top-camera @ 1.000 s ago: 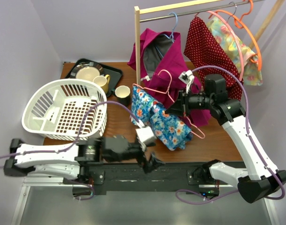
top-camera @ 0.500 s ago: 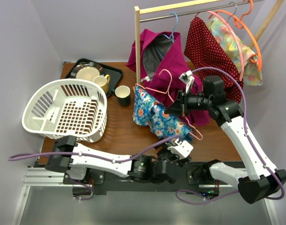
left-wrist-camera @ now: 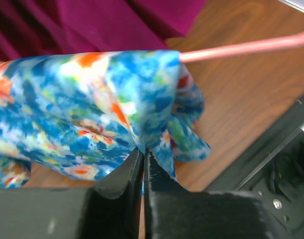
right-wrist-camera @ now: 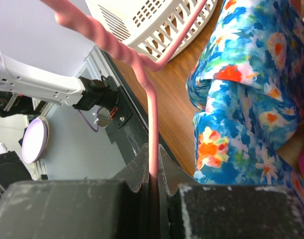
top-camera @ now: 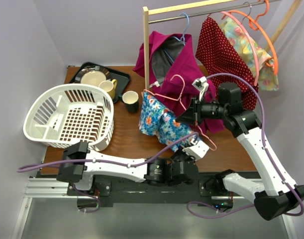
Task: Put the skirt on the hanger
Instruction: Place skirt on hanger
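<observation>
The blue floral skirt (top-camera: 161,119) hangs draped over a pink hanger (top-camera: 167,94) above the middle of the brown table (top-camera: 127,144). My right gripper (top-camera: 185,117) is shut on the hanger's wire (right-wrist-camera: 152,109), which runs straight up between its jaws (right-wrist-camera: 152,172). The skirt (right-wrist-camera: 246,99) hangs just right of that wire. My left gripper (top-camera: 187,141) reaches in from the near side. Its jaws (left-wrist-camera: 143,152) are pressed together on the skirt's lower hem (left-wrist-camera: 92,99). The hanger's pink bar (left-wrist-camera: 251,47) sticks out of the fabric at the upper right.
A white laundry basket (top-camera: 67,117) sits at the left. Behind it are a black tray (top-camera: 122,77) with a plate and mug, and a dark cup (top-camera: 130,101). A wooden clothes rack (top-camera: 146,50) at the back holds a magenta garment (top-camera: 166,55), a red dotted dress (top-camera: 221,50) and orange hangers.
My left arm swung from the front left to under the skirt and its jaws closed from wide open onto the hem. The right arm holding the hanger barely shifted.
</observation>
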Controlling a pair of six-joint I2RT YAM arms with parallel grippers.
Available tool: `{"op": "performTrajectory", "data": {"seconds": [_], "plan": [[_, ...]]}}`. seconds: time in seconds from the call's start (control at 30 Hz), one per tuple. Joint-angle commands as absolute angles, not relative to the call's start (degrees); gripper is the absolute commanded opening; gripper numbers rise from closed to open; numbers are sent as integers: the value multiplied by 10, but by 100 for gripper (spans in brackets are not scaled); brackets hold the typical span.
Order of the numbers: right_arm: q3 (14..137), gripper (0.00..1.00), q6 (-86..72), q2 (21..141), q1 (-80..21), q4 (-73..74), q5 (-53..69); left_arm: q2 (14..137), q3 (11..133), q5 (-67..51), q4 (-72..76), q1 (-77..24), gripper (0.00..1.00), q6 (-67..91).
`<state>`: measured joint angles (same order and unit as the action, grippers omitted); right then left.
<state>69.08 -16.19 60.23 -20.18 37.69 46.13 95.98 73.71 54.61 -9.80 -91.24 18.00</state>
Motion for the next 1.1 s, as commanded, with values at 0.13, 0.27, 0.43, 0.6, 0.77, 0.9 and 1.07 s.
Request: {"op": "performTrajectory", "data": {"seconds": [0.13,0.27,0.43,0.6,0.77,0.9,1.07], "plan": [[700,0,-131,588,-203,351,448,876,717,303,53,-919,0,125],[693,0,-117,586,-202,350,435,887,746,178,62,-927,0,131],[697,0,-85,580,-202,369,436,920,759,162,40,-924,0,154],[724,0,30,582,-203,436,464,869,735,194,3,-905,55,168],[753,0,160,586,-203,547,472,665,604,241,-39,-807,62,244],[750,0,183,588,-202,567,490,547,477,210,-75,-672,67,275],[751,0,176,598,-203,568,516,495,368,8,-9,-521,68,265]]}}
